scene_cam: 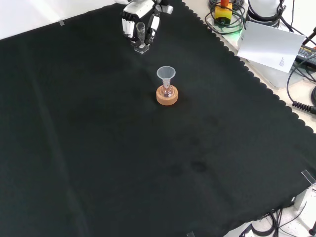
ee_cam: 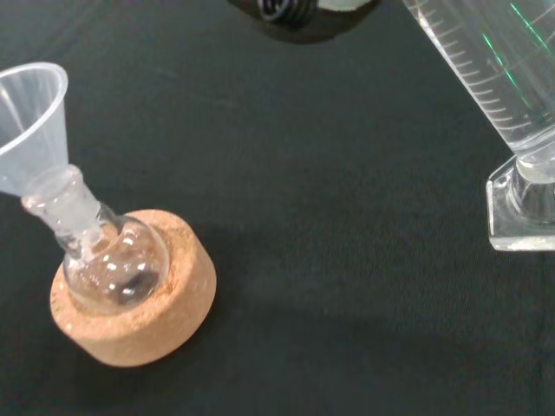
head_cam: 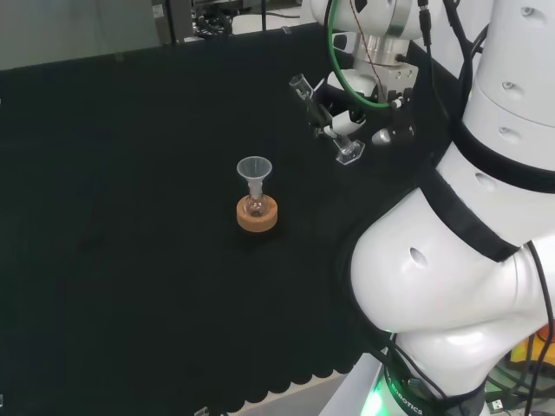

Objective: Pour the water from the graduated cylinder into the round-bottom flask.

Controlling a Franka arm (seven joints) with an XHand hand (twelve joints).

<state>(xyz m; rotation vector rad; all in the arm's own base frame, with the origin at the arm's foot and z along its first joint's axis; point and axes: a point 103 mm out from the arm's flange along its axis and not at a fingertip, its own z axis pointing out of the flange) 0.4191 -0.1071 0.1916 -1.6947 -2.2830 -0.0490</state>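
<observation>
A small round-bottom flask (head_cam: 254, 206) sits in a cork ring (head_cam: 257, 217) near the middle of the cloth, with a clear funnel (head_cam: 254, 170) in its neck. The front view shows the same flask (scene_cam: 167, 91), ring (scene_cam: 167, 97) and funnel (scene_cam: 166, 73). The hand (head_cam: 347, 117) is shut on a clear graduated cylinder (head_cam: 317, 111), which leans with its mouth towards the flask and its base low. In the front view the hand (scene_cam: 132, 17) and cylinder (scene_cam: 141, 32) are beyond the flask. Close up, the cylinder (ee_cam: 490, 74) stands apart from the flask (ee_cam: 111, 267), ring (ee_cam: 160, 325) and funnel (ee_cam: 30, 121). I cannot tell its water level.
The arm's own white links (head_cam: 460, 260) take up the right of the head view. Past the cloth's scalloped edge in the front view lie a white sheet (scene_cam: 271, 45), cables (scene_cam: 301, 74) and a yellow box with a red button (scene_cam: 223, 10).
</observation>
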